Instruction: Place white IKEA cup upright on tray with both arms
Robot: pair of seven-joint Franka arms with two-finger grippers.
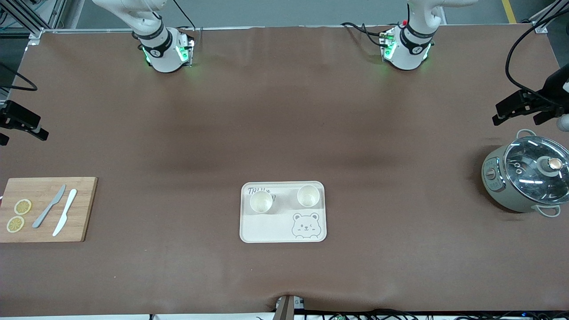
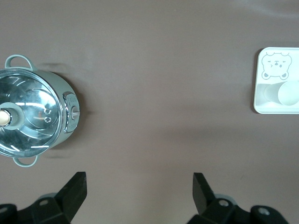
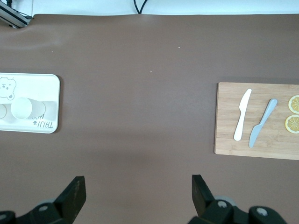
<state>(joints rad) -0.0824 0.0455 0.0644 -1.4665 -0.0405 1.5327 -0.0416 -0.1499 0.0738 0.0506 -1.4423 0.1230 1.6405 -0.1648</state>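
Note:
The cream tray (image 1: 266,229) with the grey bear drawing lies in the middle of the table, nearer the front camera. Two white cups stand upright on it, one (image 1: 261,202) toward the right arm's end and one (image 1: 308,196) toward the left arm's end. My left gripper (image 2: 139,186) is open and empty, held high above the pot's end of the table (image 1: 506,111). My right gripper (image 3: 138,186) is open and empty, held high above the cutting board's end (image 1: 26,122). The tray shows at the edge of both wrist views (image 2: 258,105) (image 3: 51,93).
A grey-green pot with a glass lid (image 1: 526,178) stands at the left arm's end. A wooden cutting board (image 1: 80,209) with two knives and two lemon slices lies at the right arm's end. Brown tabletop surrounds the tray.

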